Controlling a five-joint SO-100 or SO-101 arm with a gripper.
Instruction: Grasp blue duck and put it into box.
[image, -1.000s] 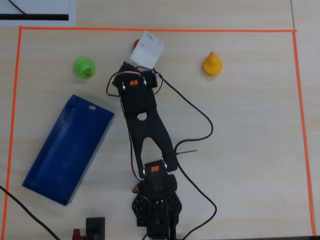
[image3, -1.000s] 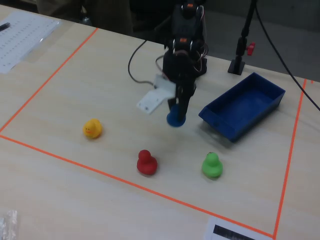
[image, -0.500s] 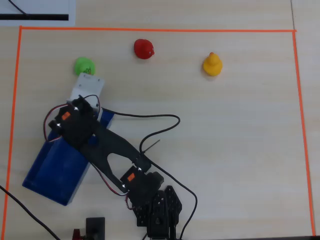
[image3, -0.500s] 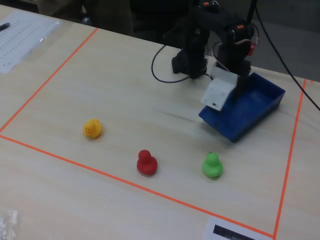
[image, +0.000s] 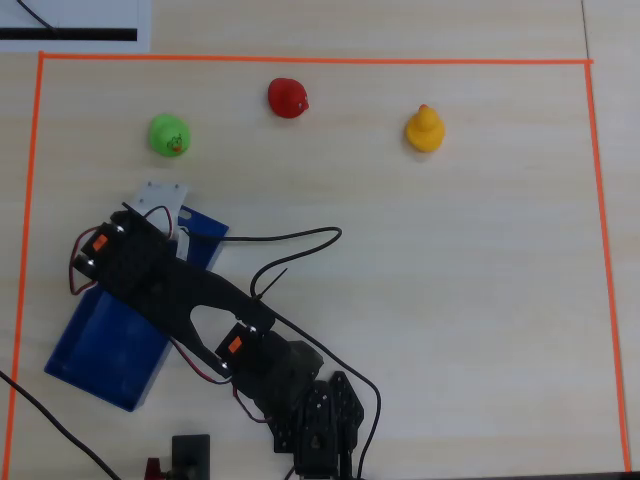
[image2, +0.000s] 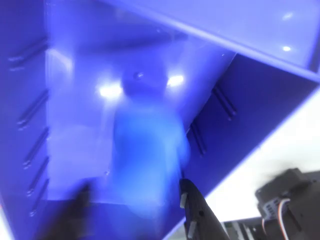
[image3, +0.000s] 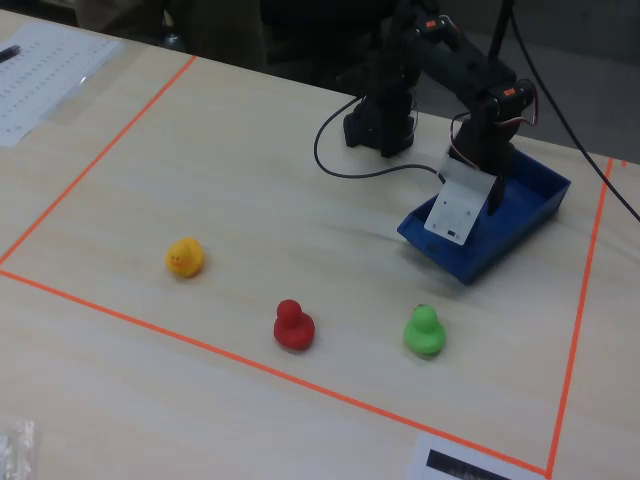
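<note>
In the wrist view the blue duck (image2: 147, 160) is a blurred blue shape between my jaws, over the floor of the box (image2: 70, 90). My gripper (image2: 135, 187) looks open: the right finger (image2: 195, 215) is sharp and close to the duck, while the blurred left finger (image2: 82, 205) stands apart from it. The overhead view shows the arm's head and its white block (image: 160, 198) over the upper end of the dark-blue box (image: 105, 345), hiding duck and jaws. In the fixed view the gripper (image3: 493, 195) reaches down inside the box (image3: 530, 205).
A green duck (image: 168, 135) (image3: 424, 330) sits close to the box's end. A red duck (image: 288, 97) (image3: 293, 326) and a yellow duck (image: 424, 129) (image3: 184, 257) lie farther off. Orange tape (image: 310, 61) frames the work area. Cables trail from the arm base (image: 310, 420).
The arm swung from mid-table, carrying the blue duck, to the box, then lowered into it. The left finger is now blurred and away from the duck.
</note>
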